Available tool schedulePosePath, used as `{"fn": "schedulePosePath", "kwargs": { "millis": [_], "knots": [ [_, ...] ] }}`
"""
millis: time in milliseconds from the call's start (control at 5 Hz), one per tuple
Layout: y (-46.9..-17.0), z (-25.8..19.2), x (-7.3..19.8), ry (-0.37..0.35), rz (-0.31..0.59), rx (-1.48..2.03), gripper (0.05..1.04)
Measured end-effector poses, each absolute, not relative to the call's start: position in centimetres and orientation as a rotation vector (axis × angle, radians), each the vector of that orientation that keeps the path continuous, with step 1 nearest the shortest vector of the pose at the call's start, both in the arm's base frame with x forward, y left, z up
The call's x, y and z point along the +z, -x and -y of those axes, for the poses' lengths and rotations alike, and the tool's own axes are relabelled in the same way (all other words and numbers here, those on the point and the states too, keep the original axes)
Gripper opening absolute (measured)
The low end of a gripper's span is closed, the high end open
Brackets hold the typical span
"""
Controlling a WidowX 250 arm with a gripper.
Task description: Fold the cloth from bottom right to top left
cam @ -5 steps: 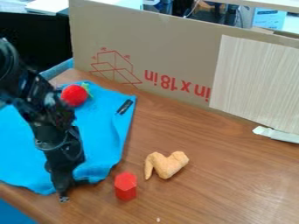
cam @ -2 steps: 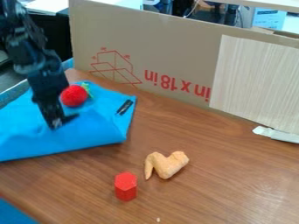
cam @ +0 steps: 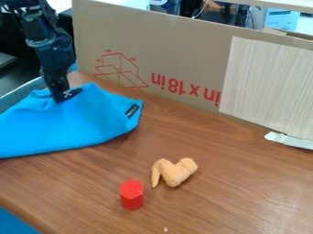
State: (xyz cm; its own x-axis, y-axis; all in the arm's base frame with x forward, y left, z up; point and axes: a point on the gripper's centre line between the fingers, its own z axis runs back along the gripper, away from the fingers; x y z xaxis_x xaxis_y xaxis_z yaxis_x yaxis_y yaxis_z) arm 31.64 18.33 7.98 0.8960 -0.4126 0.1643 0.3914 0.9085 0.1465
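danger for the bright blue fabric cloth [cam: 73, 125]: a drag, not a fold!

nearest us, it could slide whole if the pull catches the bottom layer too; farther back, a shallow pinch could slip. and there's the black two-finger gripper [cam: 66, 96], clamped on the cloth, which drapes beneath and spreads nearer us!
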Motion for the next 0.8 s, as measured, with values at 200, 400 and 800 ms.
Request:
{"fn": "schedulePosePath", "kwargs": {
  "millis": [200, 400, 800],
  "knots": [
    [-34.0, -19.4, 7.4, -0.145, 0.172, -0.412, 0.055],
    [-35.9, -20.1, 7.2, -0.167, 0.172, -0.394, 0.055],
    [-39.5, -21.9, 8.2, -0.159, 0.193, -0.355, 0.055]
  ]
}}
